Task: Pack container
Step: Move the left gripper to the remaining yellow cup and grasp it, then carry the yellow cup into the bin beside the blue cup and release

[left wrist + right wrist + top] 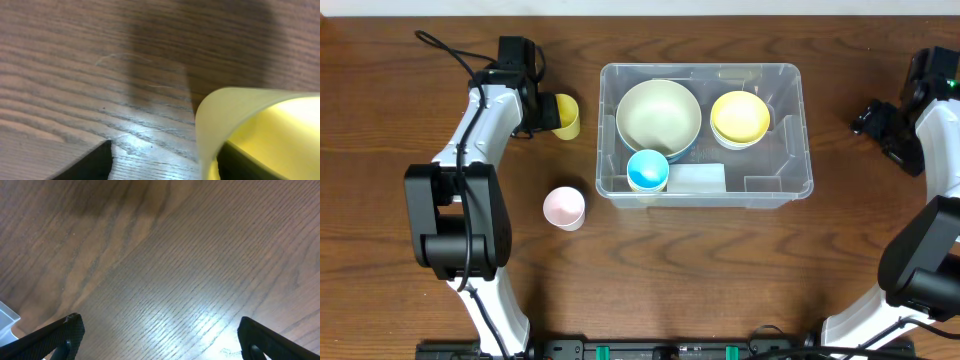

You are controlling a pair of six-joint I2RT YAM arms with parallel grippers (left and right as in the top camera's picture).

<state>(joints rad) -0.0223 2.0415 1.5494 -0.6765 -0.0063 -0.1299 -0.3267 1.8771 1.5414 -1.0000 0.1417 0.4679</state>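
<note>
Overhead, the container [772, 166] midway between hands: left hand [544, 112] open at a yellow cup [568, 116], right hand [866, 121] open.

A large clear plastic rectangular container [760, 165] is sitting mid-way along the brown wooden worktop [720, 270], toward its far edge. Inside, a pale green round bowl [658, 116] is sitting far-left, a yellow round bowl [740, 117] far-right and a small blue cup [647, 171] near-left. A yellow plastic cup [566, 116] is standing just left of the container, and a pink plastic cup [564, 207] is standing nearer the front edge.

The blurred yellow cup [260, 125] overruns the left wrist view
</note>
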